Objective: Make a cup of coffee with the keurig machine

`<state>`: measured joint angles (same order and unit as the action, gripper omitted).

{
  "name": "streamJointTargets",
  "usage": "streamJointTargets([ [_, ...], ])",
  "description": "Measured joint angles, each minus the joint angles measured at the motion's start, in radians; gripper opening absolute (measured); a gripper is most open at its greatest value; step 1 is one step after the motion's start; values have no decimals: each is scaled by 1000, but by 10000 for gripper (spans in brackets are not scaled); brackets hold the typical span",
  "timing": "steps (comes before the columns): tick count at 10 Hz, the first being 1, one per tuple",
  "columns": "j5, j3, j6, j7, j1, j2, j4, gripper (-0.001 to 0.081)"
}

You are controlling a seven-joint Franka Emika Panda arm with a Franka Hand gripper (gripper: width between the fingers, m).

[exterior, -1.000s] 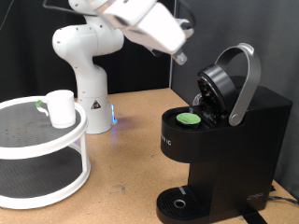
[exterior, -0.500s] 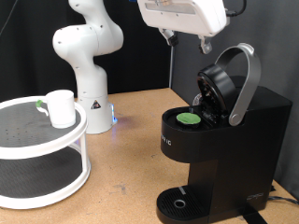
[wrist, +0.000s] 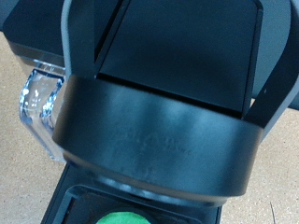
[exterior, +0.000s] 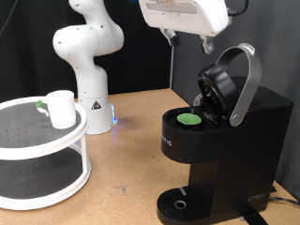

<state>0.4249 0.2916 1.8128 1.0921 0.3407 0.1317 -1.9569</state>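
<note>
Exterior view: the keurig machine [exterior: 225, 141] stands on the wooden surface [exterior: 131, 169] at the exterior view's right, its lid raised and its grey arched handle [exterior: 246, 80] tilted up and back; a green-topped pod [exterior: 190, 119] sits in the open chamber. The pincer [exterior: 190, 39] hangs in the air above the raised lid, touching nothing, its two fingers apart with nothing between them. The cup [exterior: 62, 108] stands well apart at the exterior view's left, on the upper tier of a round white two-level rack [exterior: 42, 155] (there is green on its handle). The white arm base [exterior: 84, 56] rises behind the rack, between cup and machine, and nothing lies under the brew head on the round drip tray [exterior: 180, 203]. Wrist view: the handle [wrist: 159, 56] and dark lid [wrist: 149, 140] fill the frame, with the pod [wrist: 123, 218] at the edge. Compared with half a second ago, nothing has shifted; a second ago the hand was angled and further toward the exterior view's left.
</note>
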Motion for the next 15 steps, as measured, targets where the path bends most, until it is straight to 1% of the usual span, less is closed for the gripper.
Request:
streamJointTargets([
  [2, 33, -2, -2, -7, 2, 1, 6, 803],
  [4, 91, -4, -3, -18, 4, 2, 9, 803],
  [7, 97, -25, -3, -65, 6, 3, 16, 803],
  [11, 106, -45, -5, -97, 9, 2, 34, 803],
  [14, 106, -48, -10, -98, 9, 2, 36, 803],
  [15, 119, -48, -10, -90, 9, 0, 36, 803],
])
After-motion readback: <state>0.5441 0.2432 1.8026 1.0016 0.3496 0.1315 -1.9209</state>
